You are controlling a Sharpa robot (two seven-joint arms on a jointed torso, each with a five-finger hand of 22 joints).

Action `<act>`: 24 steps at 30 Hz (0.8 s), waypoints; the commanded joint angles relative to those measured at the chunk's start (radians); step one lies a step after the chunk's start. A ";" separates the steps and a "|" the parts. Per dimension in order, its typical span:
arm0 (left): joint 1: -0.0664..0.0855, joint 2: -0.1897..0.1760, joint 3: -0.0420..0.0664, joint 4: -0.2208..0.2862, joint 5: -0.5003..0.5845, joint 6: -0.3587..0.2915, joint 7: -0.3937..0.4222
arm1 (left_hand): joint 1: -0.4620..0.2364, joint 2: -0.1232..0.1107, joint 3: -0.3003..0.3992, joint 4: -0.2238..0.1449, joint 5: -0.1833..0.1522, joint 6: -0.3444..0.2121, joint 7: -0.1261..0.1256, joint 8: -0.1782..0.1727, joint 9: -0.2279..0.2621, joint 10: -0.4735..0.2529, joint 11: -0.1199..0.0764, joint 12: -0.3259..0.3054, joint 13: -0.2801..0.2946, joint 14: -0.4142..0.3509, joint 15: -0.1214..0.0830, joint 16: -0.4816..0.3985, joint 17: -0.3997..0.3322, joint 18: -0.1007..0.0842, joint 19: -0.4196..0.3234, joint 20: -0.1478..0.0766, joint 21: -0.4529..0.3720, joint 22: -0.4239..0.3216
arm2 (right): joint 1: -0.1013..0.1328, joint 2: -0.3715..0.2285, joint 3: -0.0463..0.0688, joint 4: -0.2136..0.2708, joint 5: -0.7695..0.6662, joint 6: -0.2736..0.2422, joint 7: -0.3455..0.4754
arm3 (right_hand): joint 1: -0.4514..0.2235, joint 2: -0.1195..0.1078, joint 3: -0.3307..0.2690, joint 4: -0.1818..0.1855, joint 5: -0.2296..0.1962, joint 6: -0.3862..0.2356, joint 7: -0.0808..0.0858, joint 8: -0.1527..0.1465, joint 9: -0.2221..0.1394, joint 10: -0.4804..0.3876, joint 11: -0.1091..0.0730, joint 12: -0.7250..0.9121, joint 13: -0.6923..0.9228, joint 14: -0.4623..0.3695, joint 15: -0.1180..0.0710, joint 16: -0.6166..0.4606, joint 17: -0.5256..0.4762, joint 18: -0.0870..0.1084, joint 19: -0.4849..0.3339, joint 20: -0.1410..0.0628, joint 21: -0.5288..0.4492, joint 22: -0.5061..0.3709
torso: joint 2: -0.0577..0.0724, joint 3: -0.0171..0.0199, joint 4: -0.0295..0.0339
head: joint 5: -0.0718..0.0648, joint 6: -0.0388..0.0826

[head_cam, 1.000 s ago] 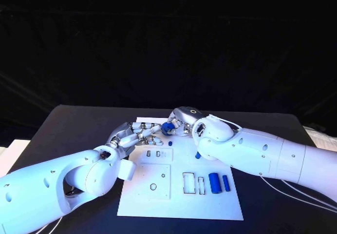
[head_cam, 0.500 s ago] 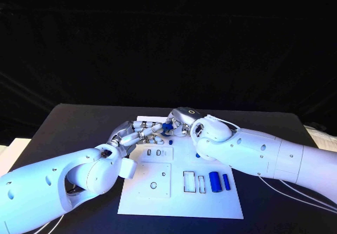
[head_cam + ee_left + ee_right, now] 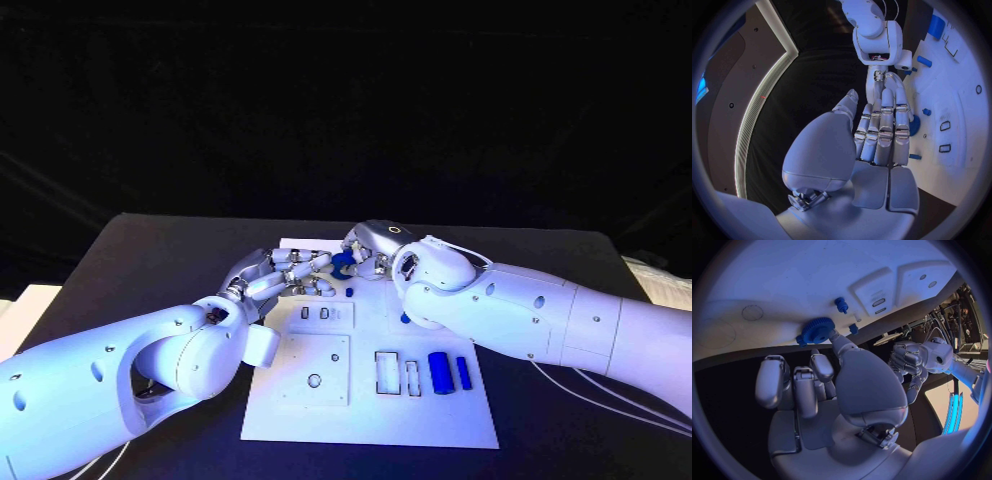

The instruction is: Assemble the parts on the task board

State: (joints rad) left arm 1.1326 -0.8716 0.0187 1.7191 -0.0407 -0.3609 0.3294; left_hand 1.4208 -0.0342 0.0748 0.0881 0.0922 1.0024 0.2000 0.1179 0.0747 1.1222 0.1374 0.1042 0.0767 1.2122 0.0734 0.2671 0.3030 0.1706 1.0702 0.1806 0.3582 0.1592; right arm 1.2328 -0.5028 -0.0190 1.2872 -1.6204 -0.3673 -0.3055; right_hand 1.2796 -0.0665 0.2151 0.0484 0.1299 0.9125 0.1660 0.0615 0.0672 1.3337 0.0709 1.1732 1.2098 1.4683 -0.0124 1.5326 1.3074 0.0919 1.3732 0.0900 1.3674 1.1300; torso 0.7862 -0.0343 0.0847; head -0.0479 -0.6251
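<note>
Right hand (image 3: 378, 250): located just above centre of the head view, at the far end of the task board (image 3: 368, 410). The right wrist view shows one fingertip (image 3: 831, 333) touching a blue gear (image 3: 816, 330), which lies at the board's edge; the remaining fingers are curled. Whether the gear is gripped or only touched cannot be determined.

Left hand (image 3: 277, 275): immediately left of the right hand in the head view, fingers extended side by side toward it. No part is visible inside it; its state cannot be confirmed.

Outward from the hands: a small blue peg (image 3: 349, 292) stands on the board just below them. Two blue cylinders (image 3: 440, 373) lie side by side at centre-right of the frame, beside empty rectangular slots (image 3: 388, 373).

Step in hand, as judged: seating or repositioning the gear at the far end of the board. The next move likely calls for a secure hold on the gear, then alignment of its bore over a post before pressing down. The cylinders remain to be placed.
</note>
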 commanded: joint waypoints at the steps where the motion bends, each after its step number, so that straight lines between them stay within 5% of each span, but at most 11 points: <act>1: 0.001 0.001 0.001 0.001 -0.004 0.021 0.001 | 0.002 0.009 0.002 -0.005 -0.004 -0.003 0.002 -0.005 -0.001 -0.004 0.001 -0.006 0.000 -0.007 0.001 0.001 0.001 0.011 0.002 -0.001 0.005 0.001 | 0.000 0.000 0.000 0.000 -0.010 0.005 -0.016 | 0.003 -0.003 -0.007 0.001 -0.003 -0.004 -0.002 0.002 0.002 -0.006 0.002 -0.003 0.000 0.085 0.008 -0.005 0.186 -0.006 0.000 0.007 -0.004 -0.001 | 0.000 0.0002 -0.0003 | -0.002 -0.001; 11: 0.001 0.001 0.001 0.000 -0.004 0.021 0.001 | 0.002 0.009 0.002 -0.005 -0.004 -0.003 0.002 -0.005 -0.001 -0.004 0.001 -0.006 0.000 -0.007 0.001 0.001 0.001 0.011 0.002 -0.001 0.005 0.001 | 0.000 -0.007 0.000 0.007 0.001 -0.006 -0.008 | -0.001 0.002 -0.012 0.008 0.004 0.018 -0.006 0.010 0.009 0.002 -0.001 0.005 0.007 0.085 0.006 -0.005 0.185 -0.006 0.001 0.007 -0.003 0.001 | 0.001 0.0004 0.0002 | -0.004 -0.003; 16: 0.001 0.001 0.001 -0.002 -0.004 0.022 0.001 | 0.002 0.009 0.002 -0.005 -0.004 -0.003 0.002 -0.005 -0.001 -0.004 0.001 -0.006 0.000 -0.007 0.001 0.001 0.001 0.011 0.002 -0.001 0.005 0.001 | -0.001 -0.032 0.000 0.028 0.024 -0.074 0.017 | -0.008 0.003 -0.017 0.015 0.011 0.021 -0.007 0.009 0.010 0.013 -0.001 0.021 0.021 0.085 0.006 -0.006 0.185 -0.007 0.002 0.007 -0.001 0.004 | -0.001 0.0009 -0.0006 | -0.006 0.000; 20: 0.001 -0.002 0.001 -0.005 -0.004 0.022 0.002 | 0.002 0.010 0.003 -0.008 -0.005 -0.004 0.002 -0.006 -0.001 -0.004 0.001 -0.008 -0.001 -0.008 0.001 0.000 0.005 0.011 0.001 -0.001 0.006 0.001 | -0.001 -0.097 0.003 0.078 0.114 -0.160 0.120 | -0.005 0.002 -0.018 0.014 0.016 0.019 -0.007 0.007 0.009 0.023 -0.002 0.037 0.034 0.085 0.005 -0.006 0.184 -0.007 0.003 0.007 0.000 0.006 | -0.002 0.0019 -0.0044 | -0.005 0.004; 24: 0.001 -0.007 0.001 -0.009 -0.004 0.021 0.005 | 0.002 0.010 0.003 -0.008 -0.005 -0.004 0.002 -0.006 -0.001 -0.004 0.001 -0.008 -0.001 -0.008 0.001 0.000 0.005 0.011 0.001 -0.001 0.006 0.001 | 0.006 -0.177 0.007 0.124 0.248 -0.174 0.253 | 0.007 0.003 -0.016 0.008 0.022 0.021 -0.007 0.006 0.010 0.026 -0.002 0.041 0.039 0.085 0.005 -0.006 0.185 -0.007 0.003 0.006 -0.001 0.005 | -0.005 0.0039 -0.0121 | -0.004 0.009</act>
State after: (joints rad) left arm 1.1324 -0.8788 0.0187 1.7101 -0.0408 -0.3586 0.3274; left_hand 1.4208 -0.0342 0.0783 0.0846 0.0922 1.0024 0.2000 0.1180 0.0747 1.1221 0.1374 0.0987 0.0767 1.2122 0.0734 0.2671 0.3070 0.1706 1.0702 0.1806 0.3582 0.1589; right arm 1.2355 -0.6685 -0.0131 1.4007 -1.5126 -0.4748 -0.2049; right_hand 1.2795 -0.0663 0.2013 0.0622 0.1492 0.9277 0.1585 0.0692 0.0760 1.3540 0.0691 1.2109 1.2476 1.4683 -0.0125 1.5326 1.3081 0.0920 1.3732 0.0899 1.3674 1.1345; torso 0.7841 -0.0324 0.0790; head -0.0531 -0.6192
